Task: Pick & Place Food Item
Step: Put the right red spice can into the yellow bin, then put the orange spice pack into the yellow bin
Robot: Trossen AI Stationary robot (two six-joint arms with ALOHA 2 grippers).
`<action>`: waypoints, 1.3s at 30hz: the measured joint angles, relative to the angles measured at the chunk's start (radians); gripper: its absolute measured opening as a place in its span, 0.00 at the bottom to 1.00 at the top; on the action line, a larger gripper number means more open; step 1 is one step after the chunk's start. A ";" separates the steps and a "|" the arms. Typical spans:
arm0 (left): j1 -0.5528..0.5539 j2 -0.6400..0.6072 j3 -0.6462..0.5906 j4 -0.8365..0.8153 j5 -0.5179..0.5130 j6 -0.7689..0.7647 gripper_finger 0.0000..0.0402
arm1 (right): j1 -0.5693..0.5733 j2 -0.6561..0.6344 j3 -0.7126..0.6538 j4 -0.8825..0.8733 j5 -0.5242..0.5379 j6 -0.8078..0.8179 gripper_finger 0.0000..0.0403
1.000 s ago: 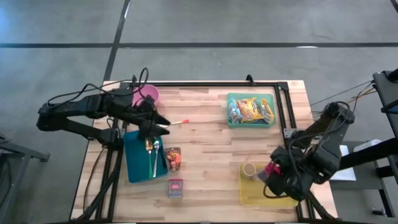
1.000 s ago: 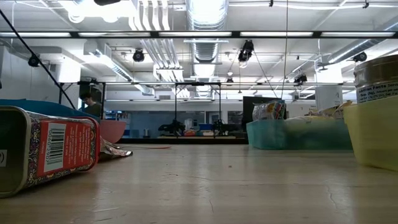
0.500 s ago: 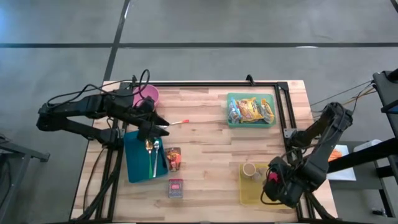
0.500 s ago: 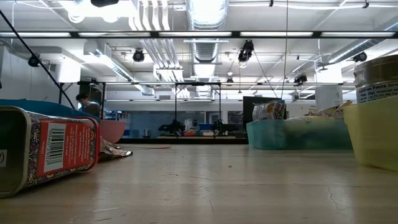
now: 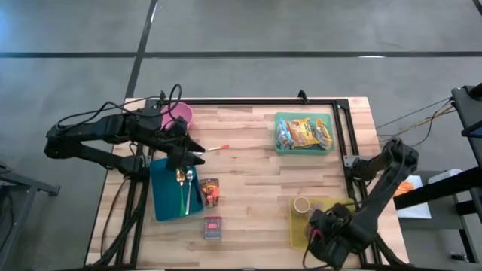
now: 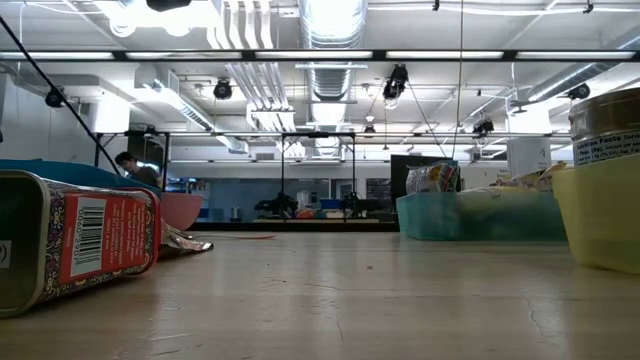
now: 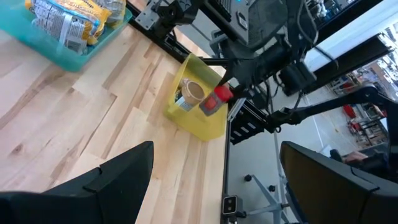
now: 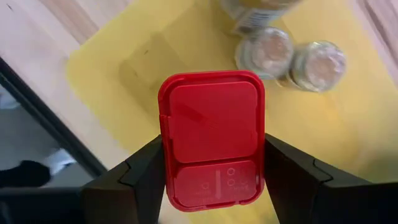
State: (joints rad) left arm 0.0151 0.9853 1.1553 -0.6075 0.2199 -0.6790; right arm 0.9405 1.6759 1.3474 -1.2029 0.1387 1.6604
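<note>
The food item is a container with a red flip lid (image 8: 211,140), seen small in the left wrist view (image 7: 217,99). My right gripper (image 8: 212,177) is shut on it over the yellow bin (image 5: 297,229) at the table's near right. Inside that bin stand a tan-lidded jar (image 5: 301,205) and two small jars (image 8: 317,65). My left gripper (image 5: 197,154) waits open above the blue tray (image 5: 167,197) on the table's left side and holds nothing. My right gripper pinches the container between its two fingers, one on each of two opposite sides just below the red lid (image 8: 166,155). The fingers point down from above. The container hangs upright with its lid toward the wrist, over the bin's floor; its bottom is hidden.
A teal bin of snack packs (image 5: 303,133) sits at the far right. A pink bowl (image 5: 178,115), spoons on the blue tray (image 5: 186,184), a snack packet (image 5: 210,192) and a red tin (image 5: 213,227) lie on the left half. Bare wood lies between the bins and the tray.
My right gripper has sunk down and gone toward the table's near edge with the red-lidded container, coming lower over the yellow bin. It has rolled a little on the way. The container has stayed in the hold.
</note>
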 joint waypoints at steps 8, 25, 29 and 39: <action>0.000 0.000 0.000 0.000 -0.003 0.010 0.88 | -0.034 0.128 0.051 0.003 0.019 -0.126 0.53; 0.000 0.000 0.000 -0.044 -0.003 0.009 0.88 | -0.082 0.168 0.073 0.003 0.067 -0.208 0.72; 0.000 0.000 0.000 -0.043 -0.003 0.009 0.88 | -0.082 0.179 0.073 0.006 0.067 -0.217 0.85; 0.000 0.001 0.000 -0.048 -0.003 0.009 0.88 | -0.082 0.183 0.073 0.006 0.066 -0.201 0.92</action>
State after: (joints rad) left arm 0.0151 0.9859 1.1553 -0.6556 0.2173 -0.6697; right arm 0.8589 1.8587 1.4200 -1.1965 0.2049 1.4592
